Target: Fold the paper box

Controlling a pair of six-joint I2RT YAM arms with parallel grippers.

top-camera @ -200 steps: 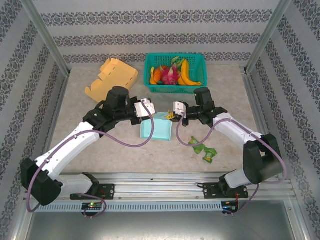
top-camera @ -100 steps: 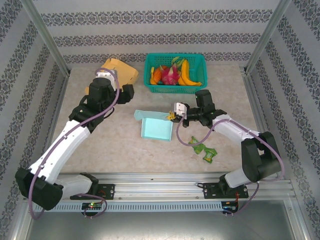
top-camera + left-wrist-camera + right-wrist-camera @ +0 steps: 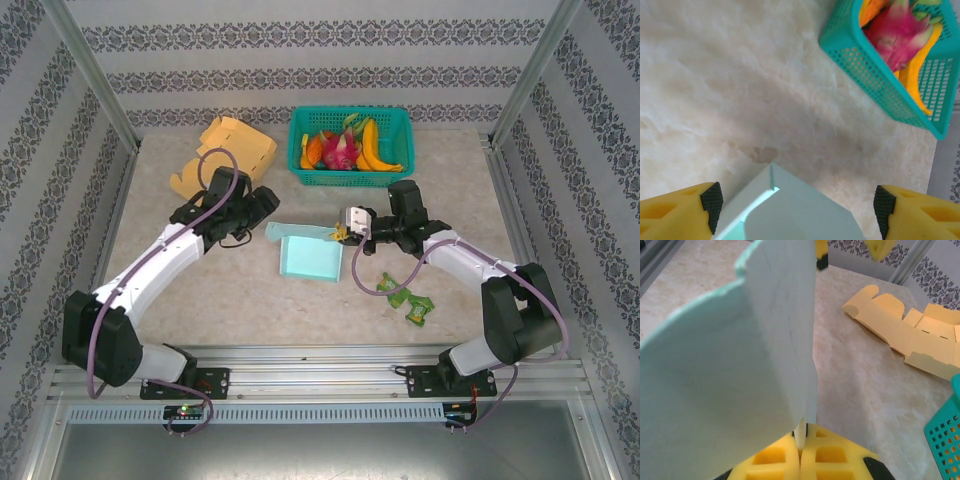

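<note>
The light teal paper box lies half-formed in the middle of the table, one flap sticking out at its back left. My right gripper is shut on its right wall, and in the right wrist view that wall rises out of the pressed-together yellow pads of the gripper. My left gripper hovers by the box's back-left corner, open. In the left wrist view that corner lies between the spread fingertips of the gripper, touching neither.
A teal basket of fruit stands at the back centre, with its wall near my left gripper. A flat yellow carton lies at the back left. A green wrapper lies front right. Metal posts frame the table.
My left gripper let go of the box's left side, opened, swung off to the back left and came back to the box's back-left corner. The right gripper kept its hold.
</note>
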